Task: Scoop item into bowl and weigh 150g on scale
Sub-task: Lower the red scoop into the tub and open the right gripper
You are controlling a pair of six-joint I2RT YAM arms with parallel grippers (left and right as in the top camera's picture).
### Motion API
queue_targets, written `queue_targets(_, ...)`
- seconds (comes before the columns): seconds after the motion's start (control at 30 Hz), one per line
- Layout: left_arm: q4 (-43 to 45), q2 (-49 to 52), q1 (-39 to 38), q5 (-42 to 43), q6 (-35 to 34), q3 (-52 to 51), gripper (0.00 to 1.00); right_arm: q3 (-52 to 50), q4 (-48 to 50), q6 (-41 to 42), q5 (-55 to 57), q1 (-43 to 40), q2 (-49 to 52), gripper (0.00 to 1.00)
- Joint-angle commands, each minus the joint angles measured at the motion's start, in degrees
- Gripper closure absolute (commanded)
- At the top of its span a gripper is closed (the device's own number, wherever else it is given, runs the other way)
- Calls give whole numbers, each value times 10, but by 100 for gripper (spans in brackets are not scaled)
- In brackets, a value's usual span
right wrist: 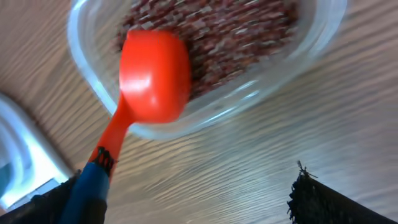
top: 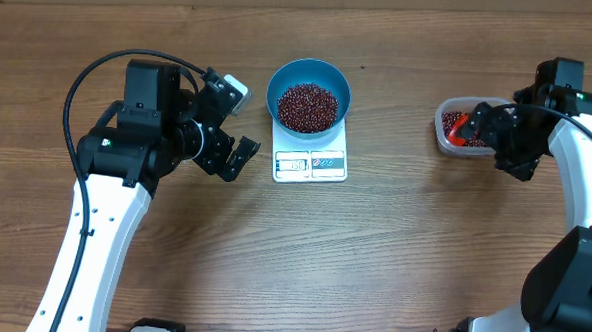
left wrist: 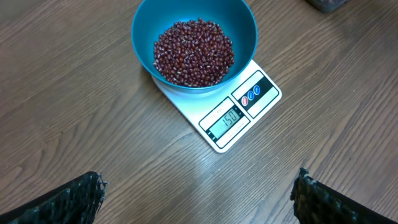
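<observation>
The weighing is looking done: the scale point(left wrist: 231, 113), ahead of the left end effector point(left wrist: 198, 183), is apparently reading the target, though the digits are small. The bowl point(left wrist: 244, 31) is sitting on it, holding the beans point(left wrist: 194, 51). Both end effectors are standing open and empty, the right end effector point(right wrist: 183, 186) hovering beside the scoop point(right wrist: 152, 74) lying in the tub point(right wrist: 252, 99) of spare beans; next, both are needing only to withdraw.
</observation>
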Motion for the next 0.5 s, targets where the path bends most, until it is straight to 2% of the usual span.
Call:
queue_targets(0.0,1,4,2,0,15,-1,0,-1,2,45,103,-3,-16,0)
queue_targets(0.27,1,4,2,0,15,-1,1,-1,-20,61,191,-3,-16,0)
queue_targets(0.47,1,4,2,0,15,-1,1,4,-23,55,155,-3,-17,0)
